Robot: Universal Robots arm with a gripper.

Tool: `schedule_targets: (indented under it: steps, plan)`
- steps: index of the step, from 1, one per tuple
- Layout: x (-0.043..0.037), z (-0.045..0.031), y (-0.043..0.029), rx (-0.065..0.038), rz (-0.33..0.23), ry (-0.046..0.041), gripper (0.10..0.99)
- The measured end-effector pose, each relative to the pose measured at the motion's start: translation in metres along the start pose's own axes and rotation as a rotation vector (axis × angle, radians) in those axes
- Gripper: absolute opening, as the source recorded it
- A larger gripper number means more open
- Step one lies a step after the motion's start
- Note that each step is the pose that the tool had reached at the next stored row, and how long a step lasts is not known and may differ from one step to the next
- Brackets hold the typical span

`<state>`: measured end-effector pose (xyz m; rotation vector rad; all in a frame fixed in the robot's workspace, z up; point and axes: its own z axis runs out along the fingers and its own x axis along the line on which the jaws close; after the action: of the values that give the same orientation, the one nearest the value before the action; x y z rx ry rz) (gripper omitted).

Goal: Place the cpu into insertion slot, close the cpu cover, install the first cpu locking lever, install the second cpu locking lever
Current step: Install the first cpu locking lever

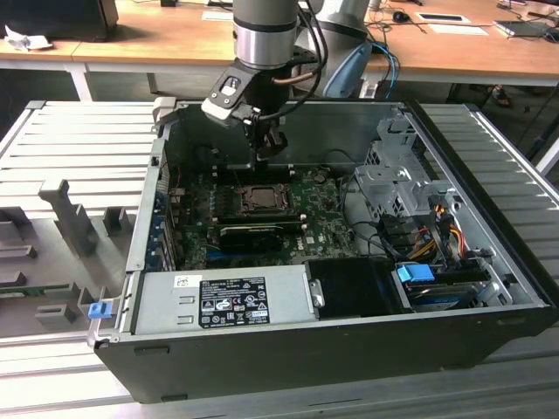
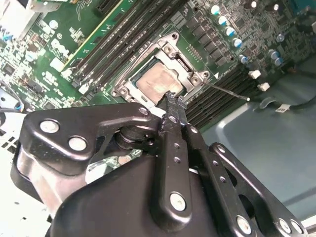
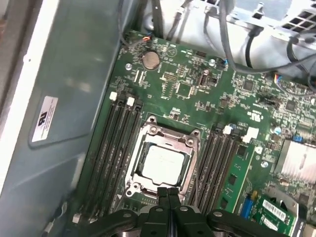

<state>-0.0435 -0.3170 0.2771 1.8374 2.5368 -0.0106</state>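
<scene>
Cpu (image 3: pixel 163 163) lies framed by the cpu cover (image 3: pixel 170 137), just past the pincer (image 3: pixel 168 193), its tips pressed together, empty. Seems light, stiff, breakable; grab its edges.

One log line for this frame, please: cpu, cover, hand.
cpu: seated | cpu cover: down around it | hand: shut, empty, tips by cover's edge

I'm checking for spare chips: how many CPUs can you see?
1. The flat square silver-grey CPU chip lies on the green motherboard, framed by the silver metal cover, near the black claw. The grey arm may hide others.
</scene>
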Motion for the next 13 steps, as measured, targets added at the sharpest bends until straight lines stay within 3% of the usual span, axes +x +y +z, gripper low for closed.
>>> schedule_targets:
  steps: [4, 11, 13]
  plan:
    - [0.0, 0.0, 0.0, -0.001, -0.096, 0.0, 0.106]
    - [0.0, 0.0, 0.0, -0.002, -0.205, 0.0, 0.106]
    - [0.0, 0.0, 0.0, -0.003, -0.264, 0.0, 0.106]
